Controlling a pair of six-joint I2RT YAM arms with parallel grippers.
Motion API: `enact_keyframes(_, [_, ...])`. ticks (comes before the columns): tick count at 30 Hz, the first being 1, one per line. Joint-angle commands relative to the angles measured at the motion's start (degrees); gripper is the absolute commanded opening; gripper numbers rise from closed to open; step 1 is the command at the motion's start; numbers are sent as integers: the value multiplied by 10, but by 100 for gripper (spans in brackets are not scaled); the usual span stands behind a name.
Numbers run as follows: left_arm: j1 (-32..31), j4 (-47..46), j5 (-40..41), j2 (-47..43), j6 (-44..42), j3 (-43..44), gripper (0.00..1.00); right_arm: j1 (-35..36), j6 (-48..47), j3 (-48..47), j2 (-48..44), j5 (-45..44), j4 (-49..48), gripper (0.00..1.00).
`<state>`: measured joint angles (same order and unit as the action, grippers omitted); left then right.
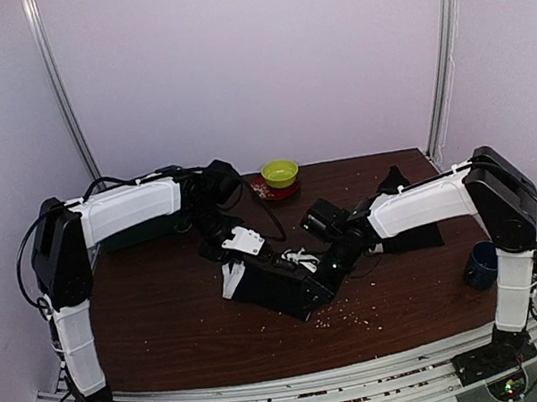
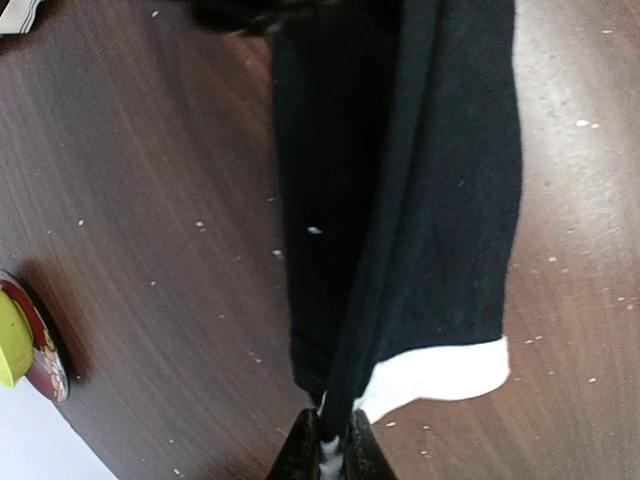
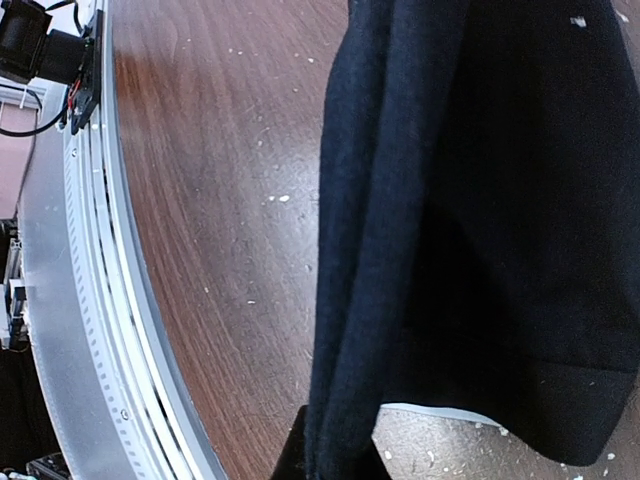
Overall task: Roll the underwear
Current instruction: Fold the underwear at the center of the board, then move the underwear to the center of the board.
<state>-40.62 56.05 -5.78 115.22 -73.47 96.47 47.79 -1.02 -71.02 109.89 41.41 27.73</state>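
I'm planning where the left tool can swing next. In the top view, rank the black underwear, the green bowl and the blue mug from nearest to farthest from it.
1. black underwear: in the middle, pinched in the left tool itself.
2. green bowl: at the back, just beyond the tool.
3. blue mug: far off on the right side.

Enclosure: plain pale walls point(image 1: 258, 61) on three sides, lavender-white, unmarked. Two metal uprights point(image 1: 62, 90) run up the back wall, one on the left and one on the right, each tilting inward toward its foot in the overhead view. Table point(image 1: 166, 327): dark brown wood-grain top, scattered with pale crumbs point(image 1: 352, 318), thickest toward the front centre. A slotted aluminium rail point(image 1: 308, 397) is fixed along the near edge. Lighting is even and diffuse, and a soft glare lies on the tabletop in both wrist views.
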Motion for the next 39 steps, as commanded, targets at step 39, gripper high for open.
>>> enact_keyframes(39, [73,-272,83,53,118,-116,15,-56,32,-86,49,-19,51,4])
